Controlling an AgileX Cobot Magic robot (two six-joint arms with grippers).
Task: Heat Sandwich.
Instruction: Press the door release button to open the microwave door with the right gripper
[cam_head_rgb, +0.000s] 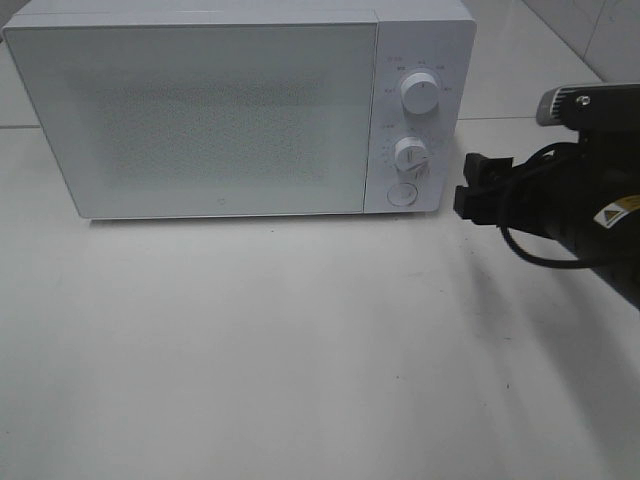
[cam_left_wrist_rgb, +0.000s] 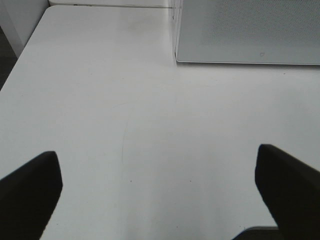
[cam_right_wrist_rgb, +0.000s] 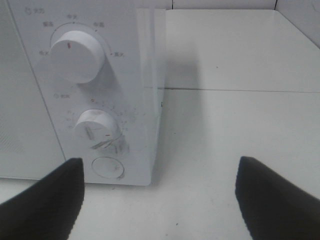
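Looking for the sandwich, I am not finding it in any view. It may be sitting inside the white microwave (cam_head_rgb: 230, 40), but the shut door (cam_head_rgb: 200, 120) with its dotted window is hiding whatever is in there.

I am guessing that a sandwich is going to feel light and soft. A hard squeeze is likely going to squash it, and the filling could be slipping out if it tips. The best place to take hold is probably the two outer edges, with a gentle pinch, keeping it flat.

The right hand (cam_head_rgb: 473, 182) is hanging in the air at 3 o'clock from the microwave, near the control panel. Its fingers are spread wide and are holding nothing and touching nothing. It is pointing toward the lower knob (cam_head_rgb: 411, 153) and the round button (cam_head_rgb: 402, 194), which is sitting at 6 o'clock from that knob.

The left hand (cam_left_wrist_rgb: 157, 165) is hovering over the bare white desk (cam_left_wrist_rgb: 125, 100). It is spread as wide as it goes, and it is holding nothing too.
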